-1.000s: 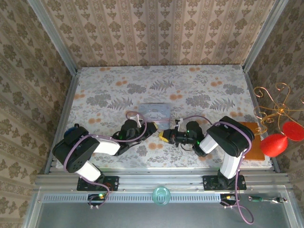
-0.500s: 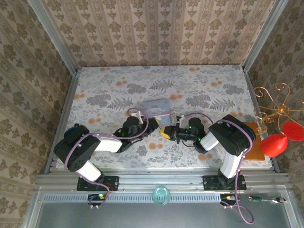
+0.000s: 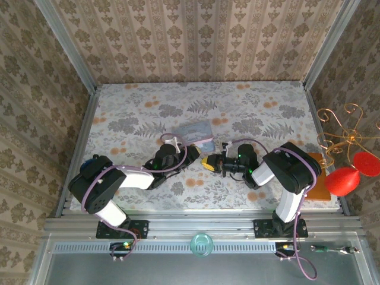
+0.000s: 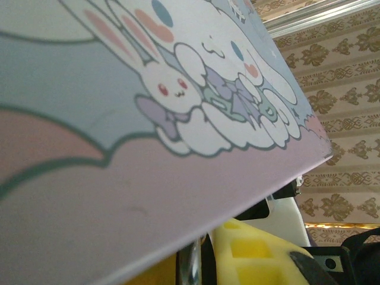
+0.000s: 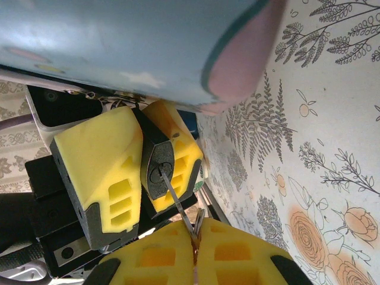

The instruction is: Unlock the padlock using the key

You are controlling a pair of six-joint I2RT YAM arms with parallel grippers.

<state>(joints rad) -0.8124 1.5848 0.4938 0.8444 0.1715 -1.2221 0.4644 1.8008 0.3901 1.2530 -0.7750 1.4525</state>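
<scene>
With the left gripper [image 5: 142, 157] clamped on the padlock [image 5: 157, 172] and the right gripper [image 5: 195, 238] pinching the key [image 5: 176, 202], whose tip seems seated in the keyhole, turning likely comes next.

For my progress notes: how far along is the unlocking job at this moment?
Done: the left claw grips the padlock, and the right claw pinches the key. In hand: the key tip sits at the keyhole, seemingly entering it. Still to do, as far as I can tell: turning the key and opening the padlock.
</scene>
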